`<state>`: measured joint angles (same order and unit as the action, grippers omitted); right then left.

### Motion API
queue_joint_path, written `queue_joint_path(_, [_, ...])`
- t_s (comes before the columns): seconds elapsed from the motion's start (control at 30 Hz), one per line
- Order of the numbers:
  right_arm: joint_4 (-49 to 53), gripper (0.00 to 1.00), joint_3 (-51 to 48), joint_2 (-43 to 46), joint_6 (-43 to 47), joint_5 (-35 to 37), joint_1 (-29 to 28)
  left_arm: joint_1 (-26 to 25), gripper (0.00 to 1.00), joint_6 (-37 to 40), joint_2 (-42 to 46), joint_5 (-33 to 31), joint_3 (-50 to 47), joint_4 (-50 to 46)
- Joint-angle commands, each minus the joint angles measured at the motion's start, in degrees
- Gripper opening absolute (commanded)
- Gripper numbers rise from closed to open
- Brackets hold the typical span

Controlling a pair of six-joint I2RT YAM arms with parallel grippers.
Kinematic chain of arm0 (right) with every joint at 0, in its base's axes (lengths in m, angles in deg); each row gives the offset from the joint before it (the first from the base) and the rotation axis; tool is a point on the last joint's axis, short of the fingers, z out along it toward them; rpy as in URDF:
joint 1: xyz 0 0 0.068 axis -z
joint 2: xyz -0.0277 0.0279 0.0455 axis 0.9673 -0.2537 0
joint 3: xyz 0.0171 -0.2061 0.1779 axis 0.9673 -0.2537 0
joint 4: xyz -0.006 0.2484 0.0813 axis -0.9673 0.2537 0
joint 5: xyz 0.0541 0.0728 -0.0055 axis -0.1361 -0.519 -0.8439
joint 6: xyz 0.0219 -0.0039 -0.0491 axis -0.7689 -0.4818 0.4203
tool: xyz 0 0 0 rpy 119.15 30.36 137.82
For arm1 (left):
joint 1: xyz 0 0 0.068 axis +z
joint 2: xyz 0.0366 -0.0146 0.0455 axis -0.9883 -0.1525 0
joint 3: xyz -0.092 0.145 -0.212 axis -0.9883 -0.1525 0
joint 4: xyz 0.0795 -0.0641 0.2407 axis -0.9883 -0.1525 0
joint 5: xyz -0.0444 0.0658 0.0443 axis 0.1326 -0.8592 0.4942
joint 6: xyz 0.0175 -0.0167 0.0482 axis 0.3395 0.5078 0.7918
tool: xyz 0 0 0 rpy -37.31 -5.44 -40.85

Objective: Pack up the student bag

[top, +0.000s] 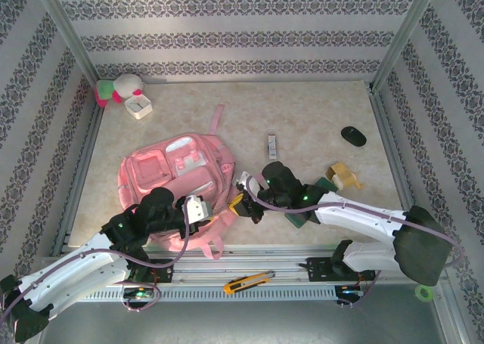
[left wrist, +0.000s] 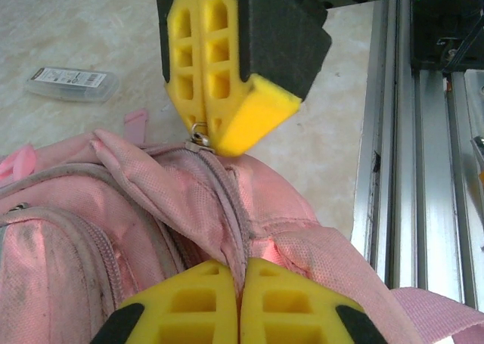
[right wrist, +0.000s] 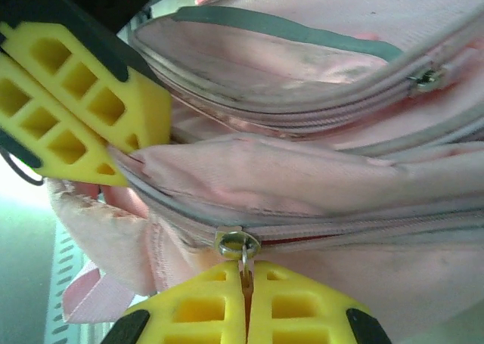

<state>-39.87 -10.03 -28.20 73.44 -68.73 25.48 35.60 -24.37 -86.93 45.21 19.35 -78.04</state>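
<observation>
The top view takes in the whole table; the bag lies flat left of centre, one strap reaching toward the upper middle, a plush toy in the upper-left corner, a clear case just right of the bag, a cutter on the rail at lower centre; both arms reach in to the bag's lower-right edge, but the grips are too small to read there. The left wrist view shows them close: the left gripper at bottom centre, fingers pressed together on a fold of bag fabric by the zip; the right gripper at top centre, clenched on the zip pull; the case sits at upper left. The right wrist view adds the slider above that pull at bottom centre, a second slider at upper right, and the left gripper pinching the fabric edge at upper left; the bag spans between the two grippers, touching both.
</observation>
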Motion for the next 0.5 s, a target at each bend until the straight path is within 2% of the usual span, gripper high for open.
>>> queue_joint_path(0.0, [2.4,0.00,0.7,-0.9,0.7,2.6,0.7,1.2,0.40,-1.2,0.6,-2.7,3.9,1.1])
queue_joint_path(0.07, [2.4,0.00,1.0,-1.0,1.3,1.7,0.2,1.2,0.62,-3.9,0.7,-8.2,6.0,-0.4])
queue_joint_path(0.13, [2.1,0.00,0.8,-0.6,1.9,1.5,0.1,1.5,0.73,-5.5,0.5,-12.9,7.8,-2.2])
queue_joint_path(0.27, [1.9,0.00,0.7,-0.1,2.9,0.2,0.1,2.0,0.76,-6.7,-4.5,-19.7,12.0,-9.5])
queue_joint_path(0.37, [2.4,0.00,1.0,-0.3,3.4,-0.6,0.0,2.0,0.82,-7.4,-11.9,-19.3,15.9,-16.1])
queue_joint_path(0.47, [2.4,0.00,1.1,-0.3,3.4,-0.8,-0.1,2.0,0.88,-9.0,-17.2,-16.5,17.9,-17.2])
